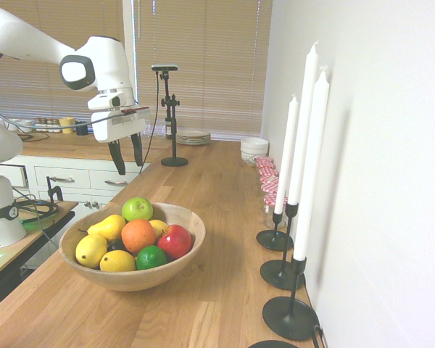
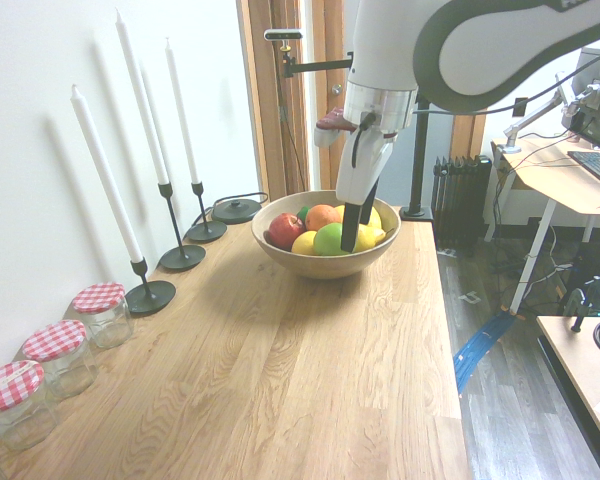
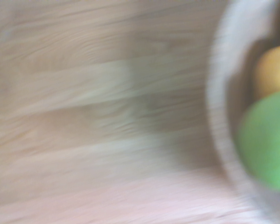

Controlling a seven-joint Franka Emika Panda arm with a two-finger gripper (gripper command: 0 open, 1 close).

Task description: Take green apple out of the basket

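The green apple (image 1: 137, 209) lies at the far side of the wooden basket (image 1: 185, 243), resting against the rim beside an orange (image 1: 138, 235). In the second exterior view the green apple (image 2: 329, 238) is at the near side of the basket (image 2: 325, 263). My gripper (image 1: 127, 168) hangs open in the air, above and just behind the apple, fingers pointing down with nothing between them. The blurred wrist view shows the green apple (image 3: 266, 140) inside the basket rim (image 3: 217, 116).
The basket also holds a pear (image 1: 107, 228), lemons (image 1: 91, 251), a lime (image 1: 151, 257) and a red apple (image 1: 175, 241). Three tall white candles (image 1: 308, 167) in black holders line the wall. Checked-lid jars (image 2: 55, 355) stand further along the wall.
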